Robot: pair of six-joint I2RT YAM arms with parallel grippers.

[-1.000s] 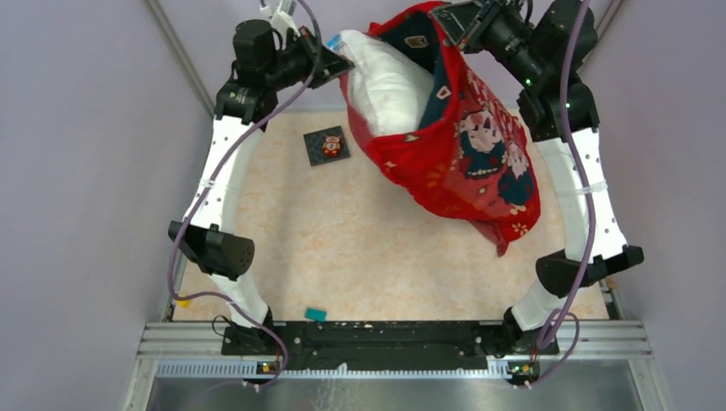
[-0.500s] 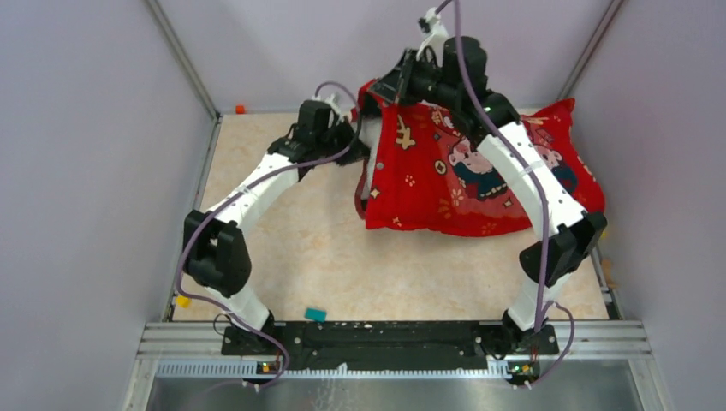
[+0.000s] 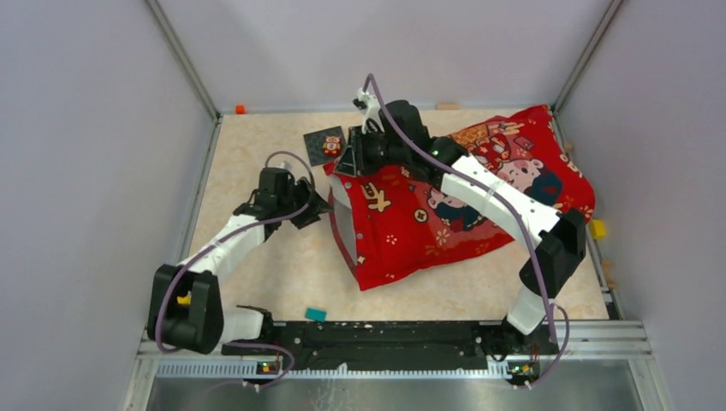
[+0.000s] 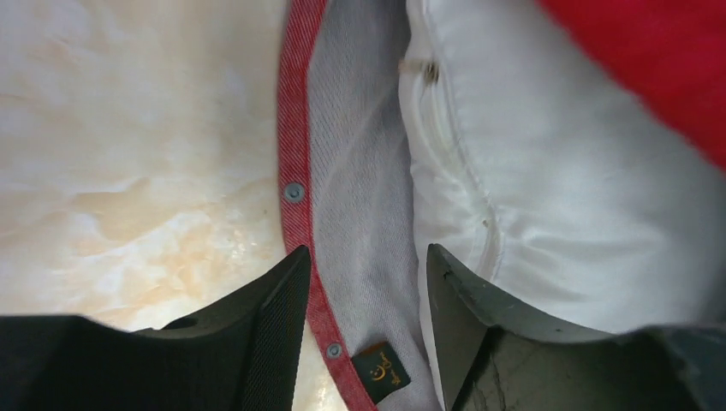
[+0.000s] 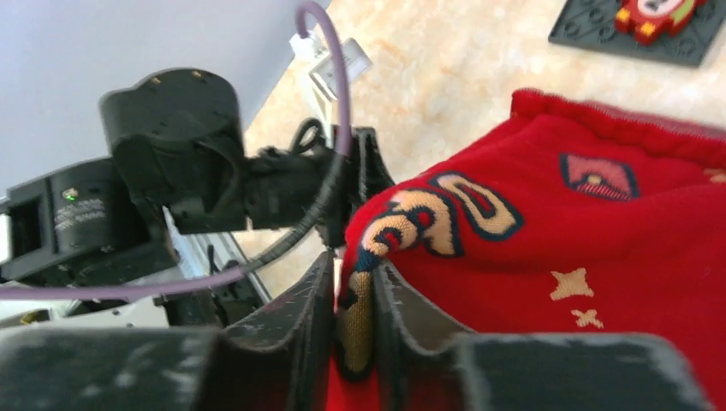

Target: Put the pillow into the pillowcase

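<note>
— Where is the pillow [image 3: 342, 224]?
— Almost all of it is inside the pillowcase [image 3: 402, 235], which lies on the right half of the table [image 3: 257, 163]. The long axis runs from near-left to far-right. Only a white end shows at the mouth, and the mouth faces left
— Which arm is nearer that opening?
— The left gripper [image 3: 318, 211], just beside it. Its own camera shows its fingers apart and holding nothing. The grey inner flap and the red hem with snaps lie between them, and the pillow bulges just to their right
— And the right gripper [image 3: 344, 163]?
— It is at the far corner of the same mouth, fingers pinched together on a fold of the red cloth
— So what does the next move turn on?
— My guess is the direction. The bare end lies to the right of the left gripper, so a push would go along the long axis toward the far-right corner, with the right gripper holding the mouth up
</note>
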